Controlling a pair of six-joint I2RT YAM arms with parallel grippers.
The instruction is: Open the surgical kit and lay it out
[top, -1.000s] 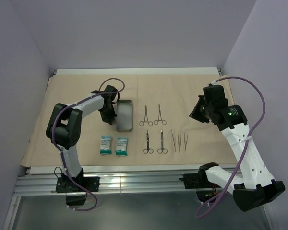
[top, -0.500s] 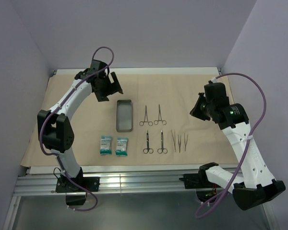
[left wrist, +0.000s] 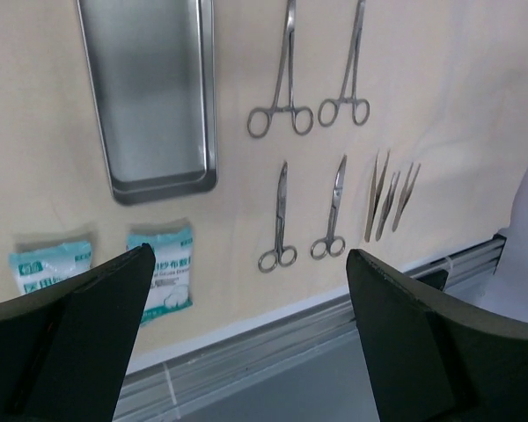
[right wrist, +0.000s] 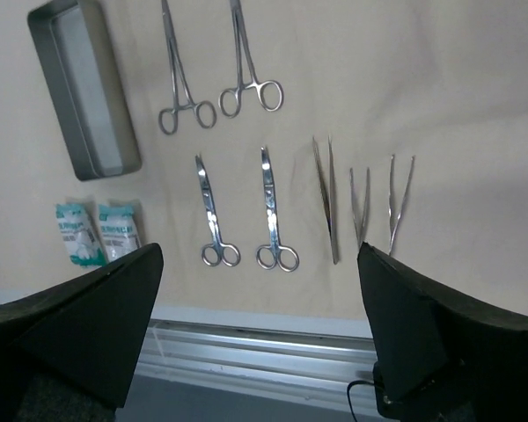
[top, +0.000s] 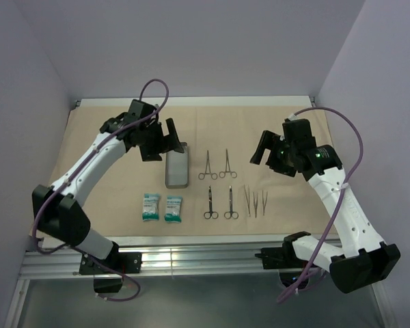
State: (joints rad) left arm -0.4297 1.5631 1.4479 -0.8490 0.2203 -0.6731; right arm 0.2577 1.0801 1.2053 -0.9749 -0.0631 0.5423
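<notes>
Tan drape (left wrist: 475,88) spread flat on tabletop (top: 191,101) | tray (left wrist: 150,97), forceps (left wrist: 288,70), scissors (left wrist: 280,211), tweezers (left wrist: 372,202), packets (left wrist: 161,272) laid apart in rows — each reachable singly | left end effector (left wrist: 246,264), right end effector (right wrist: 260,251): jaws apart, empty, hovering above — layout looks finished.

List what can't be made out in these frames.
- Top view: tray far end, hidden behind the left gripper.
- Left wrist: left packet lower part, covered by a finger; upper forceps tips, cut off by the top edge.
- All views: packet print, too small or blurred to read.
</notes>
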